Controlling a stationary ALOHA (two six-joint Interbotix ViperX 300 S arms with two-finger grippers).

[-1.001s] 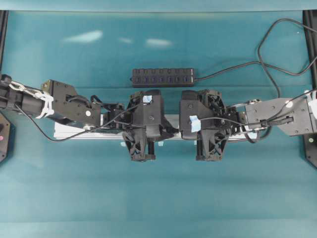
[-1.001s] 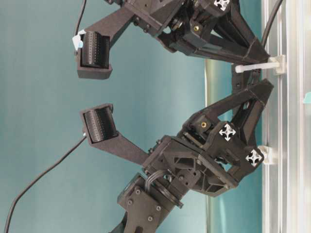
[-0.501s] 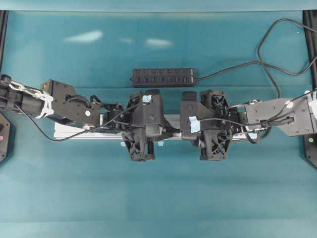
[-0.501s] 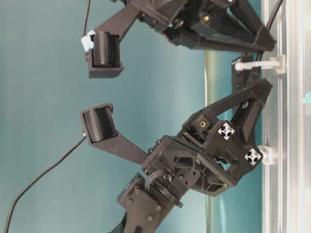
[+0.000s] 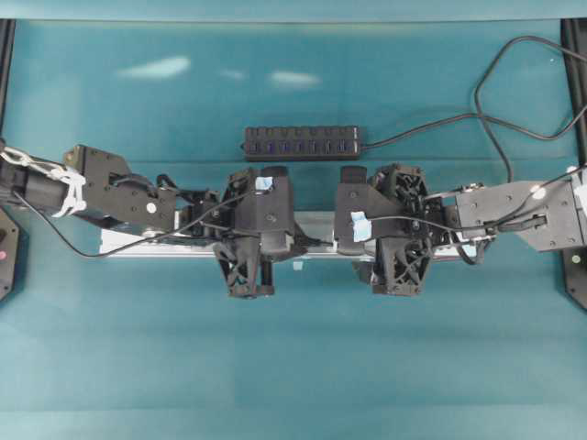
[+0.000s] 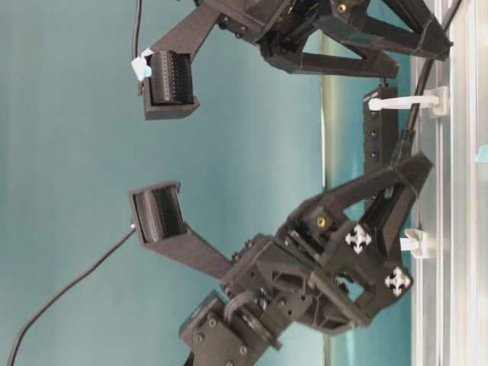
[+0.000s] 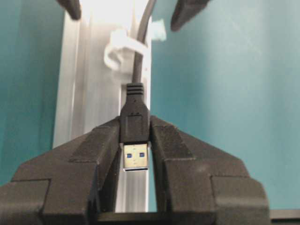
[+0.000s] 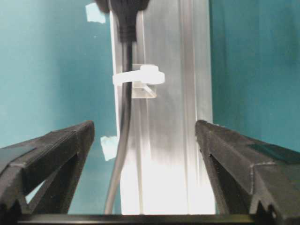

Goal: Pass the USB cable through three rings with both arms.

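In the left wrist view my left gripper (image 7: 135,140) is shut on the black plug of the USB cable (image 7: 134,119), its metal tip showing between the fingers. From the plug the cord runs through a whitish ring (image 7: 117,47) on the silver rail (image 7: 93,103). In the right wrist view my right gripper (image 8: 145,150) stands open astride the rail (image 8: 168,140), holding nothing. The cable (image 8: 123,117) passes through the ring (image 8: 140,77) ahead of it. At table level two rings (image 6: 404,101) (image 6: 412,242) show. From overhead both grippers (image 5: 246,266) (image 5: 396,261) hover over the rail (image 5: 316,225).
A black multi-port hub (image 5: 303,143) lies behind the rail, with a black cord (image 5: 500,64) looping off to the back right. Pale tape bits (image 8: 108,146) sit on the teal table beside the rail. Black frame posts stand at both side edges.
My right gripper has gone from shut to wide open. My left gripper has drawn the plug leftwards along the rail, away from the right gripper.
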